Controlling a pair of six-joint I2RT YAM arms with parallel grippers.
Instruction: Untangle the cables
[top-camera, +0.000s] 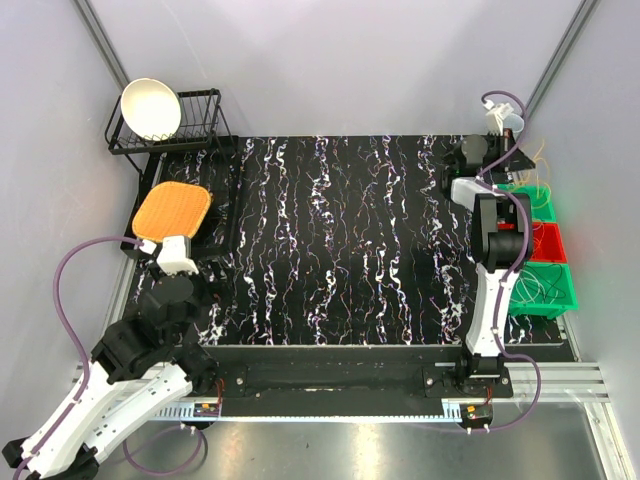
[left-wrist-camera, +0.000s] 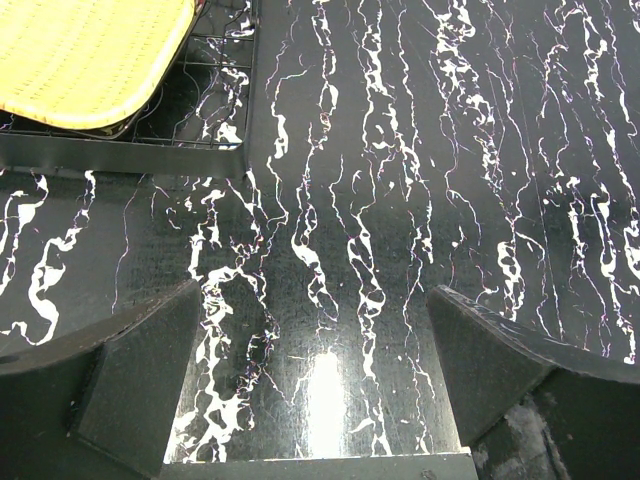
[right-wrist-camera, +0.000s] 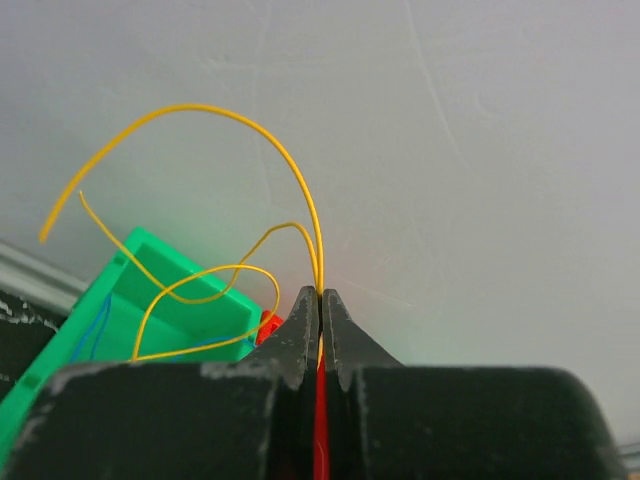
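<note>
Holds yellow cable (right-wrist-camera: 200, 106) high over green bin (right-wrist-camera: 160, 252)
Pinches it tight in right gripper (right-wrist-camera: 321, 298), prob. so loops hang free for sorting; leaves left gripper (left-wrist-camera: 318, 350) spread wide, empty, over table (left-wrist-camera: 400, 200).

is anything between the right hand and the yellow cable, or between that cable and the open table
No. The right hand is shut on the yellow cable, whose loops curl free near the green bin. In the top view, the table beside it shows nothing in the way.
</note>
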